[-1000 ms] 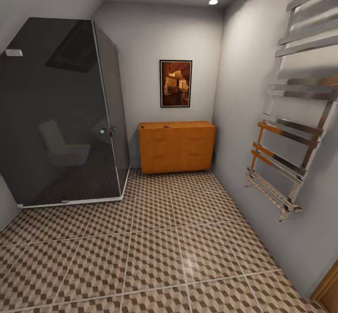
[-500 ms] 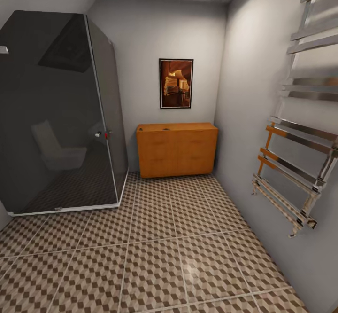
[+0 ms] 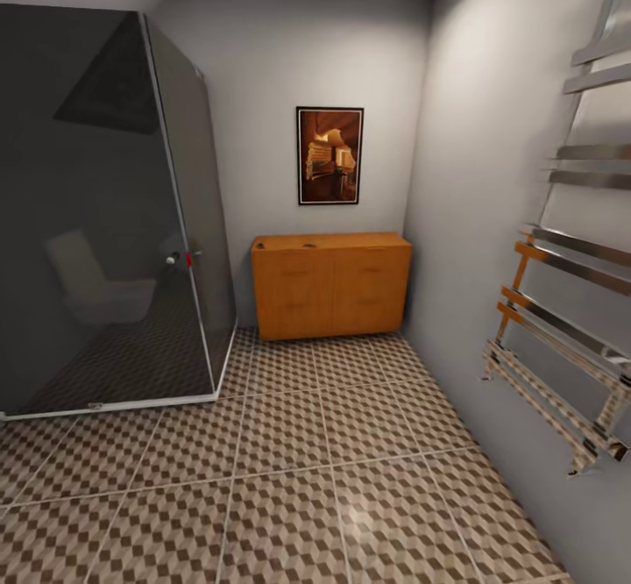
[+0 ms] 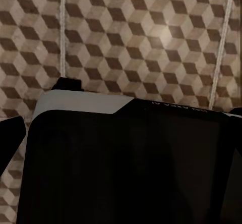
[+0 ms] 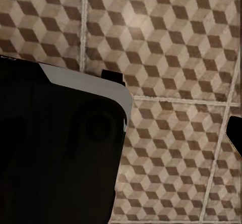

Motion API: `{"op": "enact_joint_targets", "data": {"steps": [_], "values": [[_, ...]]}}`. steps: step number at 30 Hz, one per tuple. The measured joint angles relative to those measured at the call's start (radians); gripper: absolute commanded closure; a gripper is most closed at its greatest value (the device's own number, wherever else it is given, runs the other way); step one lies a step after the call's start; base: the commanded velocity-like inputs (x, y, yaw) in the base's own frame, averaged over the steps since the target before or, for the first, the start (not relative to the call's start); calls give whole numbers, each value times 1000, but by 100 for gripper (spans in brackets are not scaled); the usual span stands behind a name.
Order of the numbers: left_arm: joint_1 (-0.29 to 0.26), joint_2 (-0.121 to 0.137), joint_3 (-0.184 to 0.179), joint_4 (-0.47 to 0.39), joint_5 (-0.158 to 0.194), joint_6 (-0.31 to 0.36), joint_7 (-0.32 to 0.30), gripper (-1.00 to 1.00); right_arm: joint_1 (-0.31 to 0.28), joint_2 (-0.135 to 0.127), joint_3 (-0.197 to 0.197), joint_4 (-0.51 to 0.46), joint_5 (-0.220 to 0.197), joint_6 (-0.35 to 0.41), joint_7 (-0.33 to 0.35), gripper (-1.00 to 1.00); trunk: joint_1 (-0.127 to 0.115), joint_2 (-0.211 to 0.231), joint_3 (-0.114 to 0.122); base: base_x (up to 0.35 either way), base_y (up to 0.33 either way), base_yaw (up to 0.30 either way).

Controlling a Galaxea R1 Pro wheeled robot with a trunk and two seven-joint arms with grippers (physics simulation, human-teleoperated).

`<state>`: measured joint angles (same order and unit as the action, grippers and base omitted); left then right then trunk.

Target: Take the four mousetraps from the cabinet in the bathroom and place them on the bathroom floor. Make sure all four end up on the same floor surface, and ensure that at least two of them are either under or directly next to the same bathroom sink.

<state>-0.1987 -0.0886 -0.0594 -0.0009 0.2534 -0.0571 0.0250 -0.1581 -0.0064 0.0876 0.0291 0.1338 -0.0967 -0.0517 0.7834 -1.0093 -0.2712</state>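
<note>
Orange-brown wooden cabinet (image 3: 331, 284) w/ wide flat top & plain drawer fronts stood at frame centre against the back wall, below a framed picture (image 3: 329, 155). Cube-pattern bathroom floor (image 3: 350, 444) filled the lower frame. Vs 1 s earlier, the camera had moved closer; the cabinet looked slightly larger. Grippers' state: can't tell; both wrist views showed dark housing above the tiles.
</note>
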Motion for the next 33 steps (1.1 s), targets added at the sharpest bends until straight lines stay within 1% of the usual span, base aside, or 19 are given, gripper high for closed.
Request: {"op": "enact_joint_targets", "data": {"steps": [33], "values": [[0,0,0,0,0,-1,0,-100,0,0,-1,0,-6,-2,-1,-100,0,0,0,320,0,0]]}}
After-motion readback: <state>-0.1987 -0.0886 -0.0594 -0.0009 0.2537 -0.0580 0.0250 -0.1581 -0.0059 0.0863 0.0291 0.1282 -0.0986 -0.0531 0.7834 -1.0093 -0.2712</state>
